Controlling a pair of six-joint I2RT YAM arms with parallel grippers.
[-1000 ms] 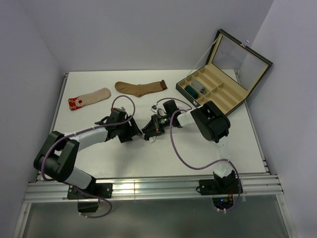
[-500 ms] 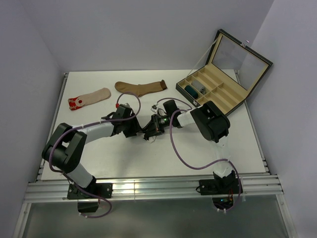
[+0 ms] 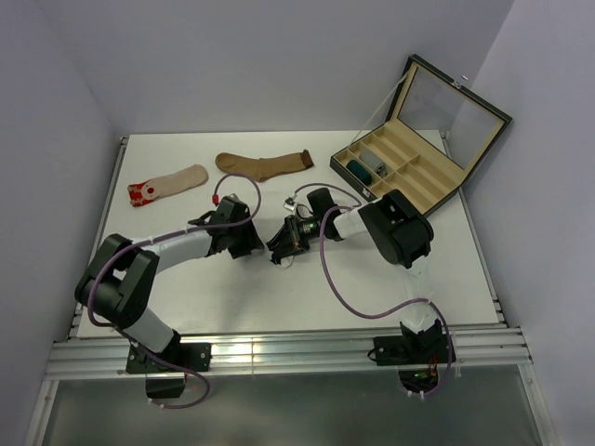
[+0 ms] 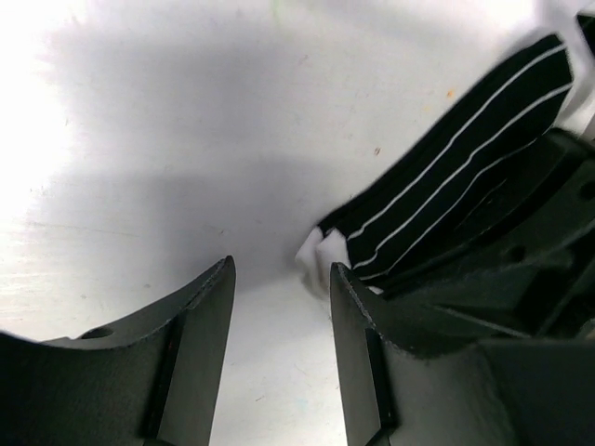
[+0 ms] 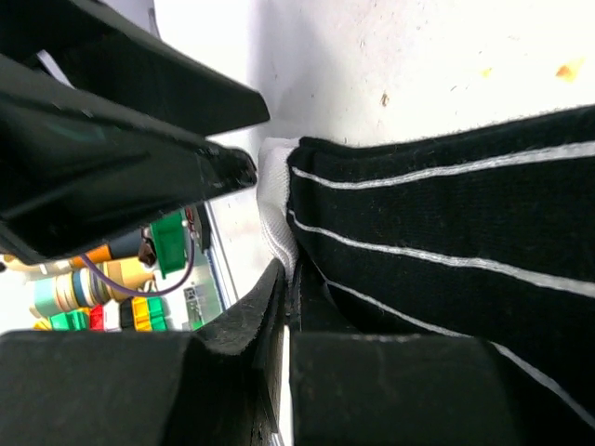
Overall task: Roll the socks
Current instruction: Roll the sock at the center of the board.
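A black sock with white stripes lies on the white table, its white end just beyond my left gripper's right fingertip. My left gripper is open, with only bare table between its fingers. My right gripper is shut on the black striped sock, pinching its edge near the white end. In the top view the two grippers meet mid-table, left gripper and right gripper, and they hide most of the sock.
A brown sock and a beige red-toed sock lie flat at the back of the table. An open compartment box stands at the back right, holding a teal roll and a grey roll.
My left arm has shifted toward the sock and its jaws have narrowed. The right gripper has kept its hold and place.
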